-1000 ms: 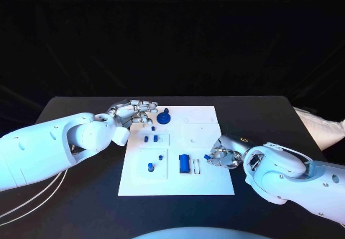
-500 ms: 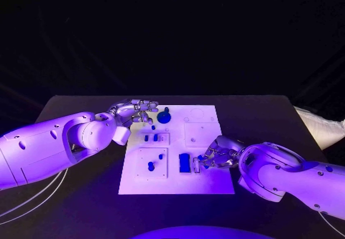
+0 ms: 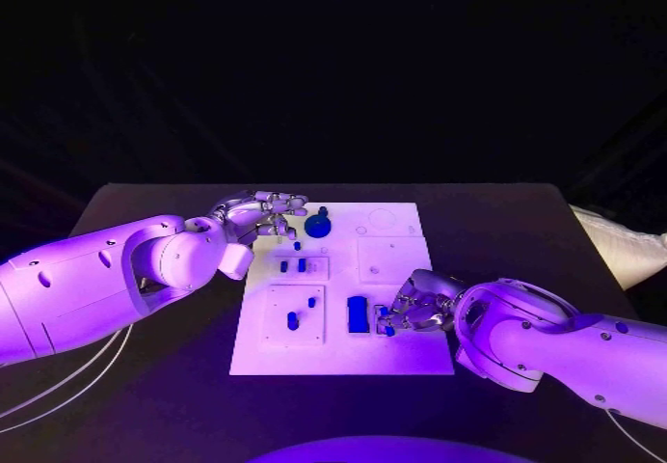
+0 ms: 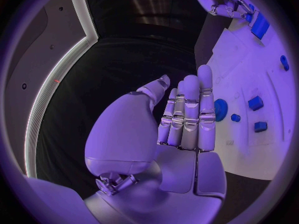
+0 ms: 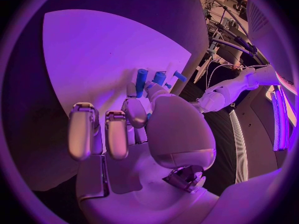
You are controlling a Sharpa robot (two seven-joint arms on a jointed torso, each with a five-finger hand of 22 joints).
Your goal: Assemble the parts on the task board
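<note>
The white task board [image 3: 403,352] lies mid-table. My left hand [image 3: 264,217] hovers at its far left corner, beside a blue gear [image 3: 318,229]. In the left wrist view its fingers [image 4: 187,114] are stretched out side by side and hold nothing. My right hand [image 3: 413,307] is over the board's near right part, next to a tall blue block [image 3: 358,314]. It pinches a small blue part [image 3: 386,328] over the board. In the right wrist view a bit of blue shows between thumb and finger [image 5: 149,116], with blue pegs [image 5: 142,79] just beyond on the board [image 5: 99,50].
Small blue pieces sit in two square insets: a pair [image 3: 292,266] at the middle left and others [image 3: 292,319] at the near left. A white cushion [image 3: 626,246] lies off the table's right edge. Bare board lies at the far right.
My right hand has shifted left and nearer, further onto the board toward the tall blue block, carrying the small part. The left hand has stayed in place.
</note>
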